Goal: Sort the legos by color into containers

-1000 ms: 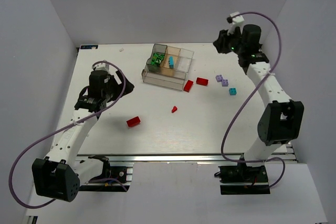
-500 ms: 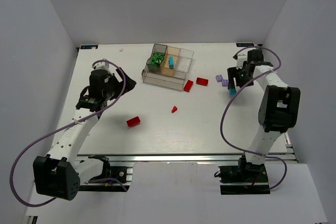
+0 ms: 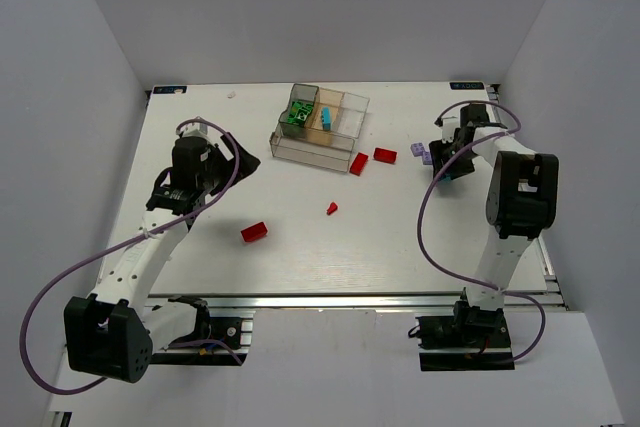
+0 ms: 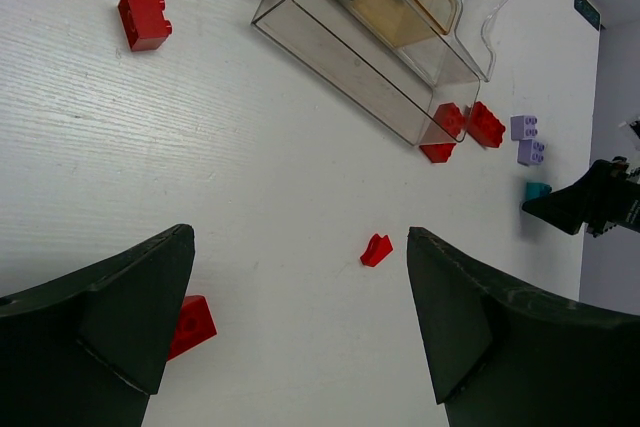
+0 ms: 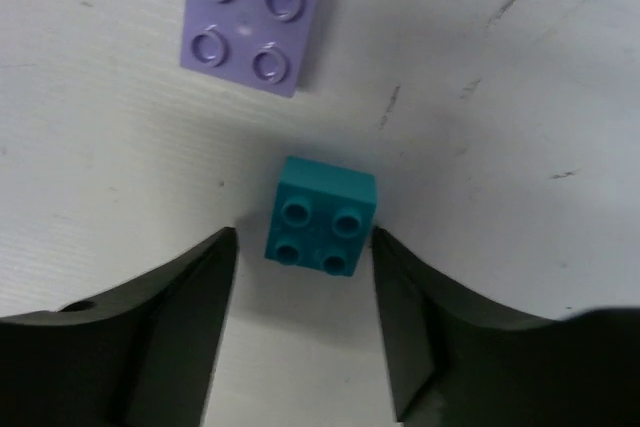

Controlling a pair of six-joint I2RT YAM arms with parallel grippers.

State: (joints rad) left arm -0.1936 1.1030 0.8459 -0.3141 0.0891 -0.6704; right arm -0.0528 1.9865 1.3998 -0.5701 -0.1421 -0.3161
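Observation:
My right gripper (image 5: 304, 252) is open and low over the table, its fingers on either side of a cyan lego (image 5: 321, 215) with small gaps. A pale purple lego (image 5: 255, 17) lies just beyond it. In the top view the right gripper (image 3: 447, 169) covers most of that cyan lego, beside two purple legos (image 3: 423, 154). The clear tray (image 3: 320, 127) holds green legos (image 3: 296, 114) and a cyan one (image 3: 325, 115). My left gripper (image 4: 300, 277) is open and empty above the table. Red legos lie at the tray's front (image 3: 358, 163), beside it (image 3: 385, 155), and at the left (image 3: 254, 232).
A tiny red piece (image 3: 331, 208) lies mid-table, also in the left wrist view (image 4: 377, 249). Another red lego (image 4: 144, 17) shows far off in the left wrist view. The left gripper (image 3: 238, 160) hovers left of the tray. White walls enclose the table.
My right arm has swung down from high at the back to the table and set its open fingers around the cyan lego. The left arm has barely moved.

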